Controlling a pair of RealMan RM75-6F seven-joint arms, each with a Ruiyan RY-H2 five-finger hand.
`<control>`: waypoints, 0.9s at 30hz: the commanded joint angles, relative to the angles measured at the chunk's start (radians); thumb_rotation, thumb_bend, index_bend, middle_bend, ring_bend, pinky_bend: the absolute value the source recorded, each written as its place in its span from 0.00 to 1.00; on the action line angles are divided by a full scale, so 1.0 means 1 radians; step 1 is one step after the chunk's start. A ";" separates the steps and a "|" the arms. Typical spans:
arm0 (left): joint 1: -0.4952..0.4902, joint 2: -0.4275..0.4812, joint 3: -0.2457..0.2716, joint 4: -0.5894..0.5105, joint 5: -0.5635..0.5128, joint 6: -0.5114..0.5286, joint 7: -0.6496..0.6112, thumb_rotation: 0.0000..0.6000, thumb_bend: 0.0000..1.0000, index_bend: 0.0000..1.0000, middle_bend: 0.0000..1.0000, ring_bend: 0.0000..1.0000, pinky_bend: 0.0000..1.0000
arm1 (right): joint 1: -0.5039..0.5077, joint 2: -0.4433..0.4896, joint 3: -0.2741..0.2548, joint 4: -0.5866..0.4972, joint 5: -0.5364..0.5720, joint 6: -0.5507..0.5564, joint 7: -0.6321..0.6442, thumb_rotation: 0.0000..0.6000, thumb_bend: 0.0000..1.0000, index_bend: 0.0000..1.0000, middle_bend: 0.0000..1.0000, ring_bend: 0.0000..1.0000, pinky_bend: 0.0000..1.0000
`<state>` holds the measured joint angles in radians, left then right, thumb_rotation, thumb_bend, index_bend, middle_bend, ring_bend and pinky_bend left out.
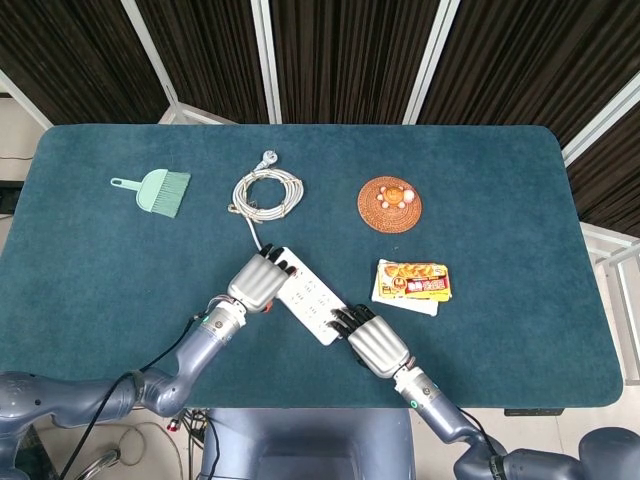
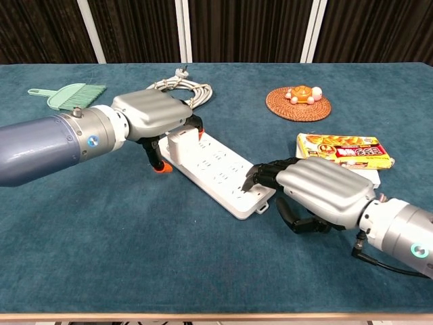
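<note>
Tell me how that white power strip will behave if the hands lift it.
The power strip is a long hard slab, so it likely stays stiff. Its cord runs to the coil, which may drag behind. Smooth plastic could slip under the right hand's fingertips.

A white power strip [image 1: 306, 296] lies flat and diagonal on the blue table.

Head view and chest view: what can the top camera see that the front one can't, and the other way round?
Only the head view shows the whole table edge to edge and the floor around it. Only the chest view clearly shows the orange thumb tip under the left hand and the side of the power strip. Both show the right hand, cable, brush, round mat and snack pack.
</note>
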<state>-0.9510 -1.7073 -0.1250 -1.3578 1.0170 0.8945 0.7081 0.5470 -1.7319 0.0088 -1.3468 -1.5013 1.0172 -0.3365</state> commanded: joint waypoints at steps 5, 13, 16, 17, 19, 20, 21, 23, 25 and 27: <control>0.001 -0.024 0.003 0.029 0.020 0.015 -0.013 1.00 0.20 0.40 0.44 0.16 0.18 | -0.002 0.002 -0.003 0.004 0.005 -0.002 0.006 1.00 0.89 0.25 0.22 0.20 0.22; 0.010 -0.041 0.007 0.054 0.053 0.041 -0.033 1.00 0.28 0.49 0.53 0.22 0.22 | -0.002 0.005 -0.004 0.005 0.006 0.000 0.010 1.00 0.89 0.26 0.22 0.20 0.22; 0.014 -0.046 0.010 0.063 0.065 0.047 -0.041 1.00 0.31 0.52 0.55 0.23 0.24 | -0.002 0.006 -0.006 0.006 0.006 0.000 0.010 1.00 0.89 0.26 0.22 0.20 0.22; 0.015 -0.048 0.010 0.065 0.069 0.049 -0.045 1.00 0.31 0.52 0.56 0.24 0.24 | -0.002 0.006 -0.006 0.006 0.006 0.000 0.010 1.00 0.89 0.26 0.22 0.20 0.22; 0.019 -0.052 0.010 0.068 0.085 0.059 -0.060 1.00 0.32 0.53 0.57 0.25 0.25 | -0.002 0.007 -0.006 0.005 0.006 0.001 0.009 1.00 0.89 0.26 0.22 0.20 0.22; 0.020 -0.054 0.010 0.069 0.089 0.062 -0.065 1.00 0.32 0.54 0.57 0.25 0.25 | -0.002 0.007 -0.006 0.005 0.006 0.001 0.009 1.00 0.89 0.26 0.22 0.20 0.22; 0.022 -0.056 0.011 0.072 0.097 0.066 -0.072 1.00 0.32 0.54 0.57 0.25 0.25 | -0.002 0.007 -0.006 0.004 0.007 0.001 0.009 1.00 0.89 0.26 0.22 0.20 0.22; 0.026 -0.061 0.014 0.082 0.107 0.068 -0.082 1.00 0.33 0.55 0.58 0.26 0.26 | -0.002 0.008 -0.006 0.003 0.007 0.001 0.009 1.00 0.89 0.26 0.22 0.21 0.22; 0.028 -0.064 0.016 0.089 0.111 0.067 -0.087 1.00 0.35 0.55 0.59 0.26 0.26 | -0.002 0.008 -0.007 0.002 0.006 0.002 0.008 1.00 0.89 0.26 0.22 0.21 0.22; 0.031 -0.067 0.019 0.097 0.117 0.067 -0.092 1.00 0.37 0.56 0.59 0.26 0.26 | -0.002 0.009 -0.008 0.003 0.007 0.001 0.008 1.00 0.89 0.26 0.23 0.21 0.22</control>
<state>-0.9218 -1.7721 -0.1077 -1.2649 1.1307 0.9613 0.6195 0.5451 -1.7231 0.0008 -1.3441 -1.4945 1.0181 -0.3289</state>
